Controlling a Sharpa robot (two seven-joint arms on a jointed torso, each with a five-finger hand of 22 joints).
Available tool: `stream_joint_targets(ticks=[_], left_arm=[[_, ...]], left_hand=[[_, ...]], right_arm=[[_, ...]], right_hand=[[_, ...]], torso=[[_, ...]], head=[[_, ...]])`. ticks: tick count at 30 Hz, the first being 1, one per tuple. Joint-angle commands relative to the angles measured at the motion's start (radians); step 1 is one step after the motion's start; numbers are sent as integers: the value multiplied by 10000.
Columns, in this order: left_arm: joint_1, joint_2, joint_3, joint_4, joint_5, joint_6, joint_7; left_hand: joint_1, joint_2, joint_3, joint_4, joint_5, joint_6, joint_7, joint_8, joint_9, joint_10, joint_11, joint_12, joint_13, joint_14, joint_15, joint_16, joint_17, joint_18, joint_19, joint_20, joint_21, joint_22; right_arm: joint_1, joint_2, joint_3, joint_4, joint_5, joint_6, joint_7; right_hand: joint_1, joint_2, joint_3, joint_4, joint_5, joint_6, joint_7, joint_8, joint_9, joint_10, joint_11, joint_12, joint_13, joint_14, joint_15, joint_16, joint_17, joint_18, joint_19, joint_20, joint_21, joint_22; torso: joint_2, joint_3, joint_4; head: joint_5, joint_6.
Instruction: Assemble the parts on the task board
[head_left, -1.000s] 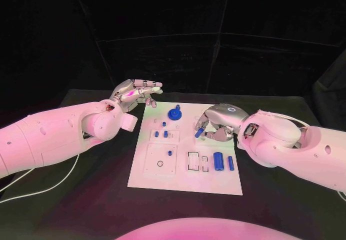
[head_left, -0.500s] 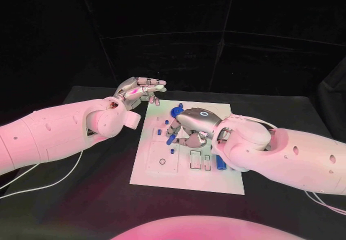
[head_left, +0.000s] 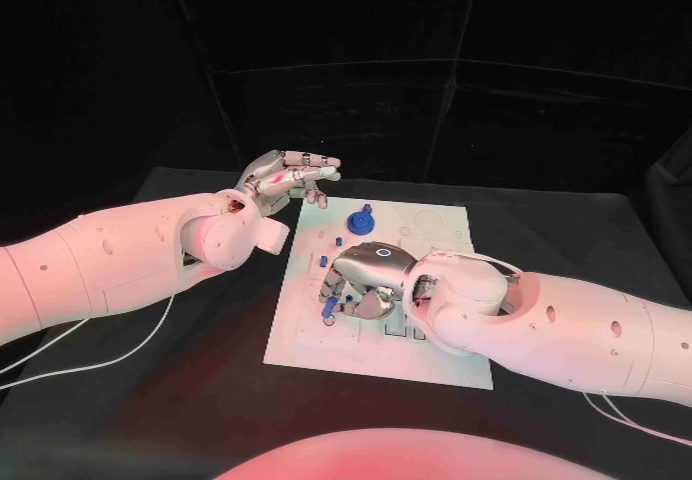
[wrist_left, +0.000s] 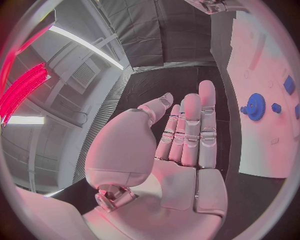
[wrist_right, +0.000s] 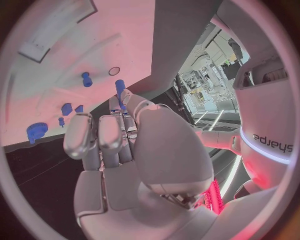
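Since a second ago my right hand (head_left: 364, 278) has crossed from the task board's (head_left: 433, 360) right side to over its middle and left part, carrying a blue peg (head_left: 333, 303) with it; the peg is pinched at the fingertips and points down toward the board's left half. In the right wrist view the same hand (wrist_right: 119, 150) has its fingers (wrist_right: 81, 135) bunched together with the peg (wrist_right: 119, 90) sticking out past them, its tip close to a small ring-shaped hole (wrist_right: 114, 71) in the board (wrist_right: 56, 70) (I can't tell whether it touches the surface). A short blue pin (wrist_right: 86, 78) stands just beside that hole.

My left hand (head_left: 289, 178) hovers past the board's far left corner, over the black table (head_left: 173, 380), much where it was before. It holds nothing; the left wrist view shows the hand (wrist_left: 169, 150) flat, fingers (wrist_left: 192, 125) stretched out side by side and the thumb a little apart.

On the board near its far edge stands a blue gear (head_left: 361, 218), which the left wrist view also shows (wrist_left: 255, 106) with a small blue piece (wrist_left: 276, 107) next to it. A few more small blue parts (head_left: 320, 263) sit near the left edge, partly hidden by my right hand.
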Motion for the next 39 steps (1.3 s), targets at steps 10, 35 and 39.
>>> stream_joint_targets(ticks=[10,35,39], left_arm=[[19,29,9,-10,33,105,70],[19,39,9,-13,33,133,38],[19,41,9,-14,33,145,26]], left_hand=[[34,14,-55,-4,-28,-18,55,46,-12,-79,6,12,-14,-53,0,-39,-10,133,-57,35,-38,-9],[34,14,-55,-4,-28,-18,55,46,-12,-79,6,12,-14,-53,0,-39,-10,133,-57,35,-38,-9],[37,15,-58,-6,-29,-20,56,48,-12,-82,7,17,-14,-55,0,-38,-14,133,-57,35,-41,-12]], right_arm=[[-39,99,-12,-93,-700,698,-155],[-145,520,-26,-312,-1655,1135,-705],[-156,572,-66,-289,-1786,1262,-741]], right_hand=[[-129,-17,59,10,43,5,56,-34,-2,5,49,-65,-7,113,8,50,-11,-161,16,57,51,-5],[-256,-68,97,-7,24,4,60,-29,3,10,59,-86,-3,100,22,45,-37,-156,-8,73,43,-18],[-366,-138,106,-17,40,-33,59,-40,-1,-20,65,-106,-6,89,30,37,-62,-149,-33,84,30,-38]], torso=[[10,8,-7],[4,2,-12],[4,2,-9]], head=[[21,-43],[46,-82],[44,-80]])
